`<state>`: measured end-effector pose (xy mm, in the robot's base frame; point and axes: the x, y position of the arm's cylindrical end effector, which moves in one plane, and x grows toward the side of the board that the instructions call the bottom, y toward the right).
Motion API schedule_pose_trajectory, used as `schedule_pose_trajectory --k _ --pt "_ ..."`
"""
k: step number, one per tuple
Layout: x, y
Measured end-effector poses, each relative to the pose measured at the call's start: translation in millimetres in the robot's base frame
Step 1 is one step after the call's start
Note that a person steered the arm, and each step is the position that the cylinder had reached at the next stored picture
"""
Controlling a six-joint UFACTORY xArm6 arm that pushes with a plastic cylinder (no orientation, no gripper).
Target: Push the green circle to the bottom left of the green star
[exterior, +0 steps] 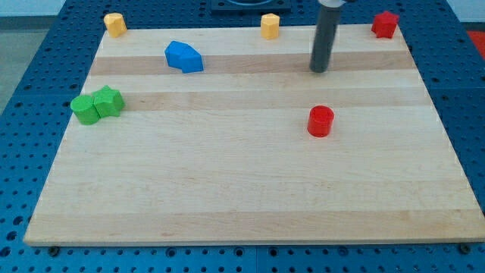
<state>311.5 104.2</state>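
My tip [320, 70] sits far on the counter [242, 189], above the red cylinder [320, 121]; no fingers on this rod. Green circle [84, 110] touches green star [109, 101] on its near-left side, far left edge, well apart from tip.

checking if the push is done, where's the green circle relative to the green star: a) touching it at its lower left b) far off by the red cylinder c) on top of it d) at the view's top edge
a: the green circle sits against the green star, just to its lower left, while my tip is far off toward the view's upper right, above the red cylinder.
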Motion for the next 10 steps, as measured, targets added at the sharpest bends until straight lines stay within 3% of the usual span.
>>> schedule_pose_trajectory --k 3,9,10 --pt "2.9 -109.5" --pt "32.1 -408.3" --pt "35.2 -409.2"
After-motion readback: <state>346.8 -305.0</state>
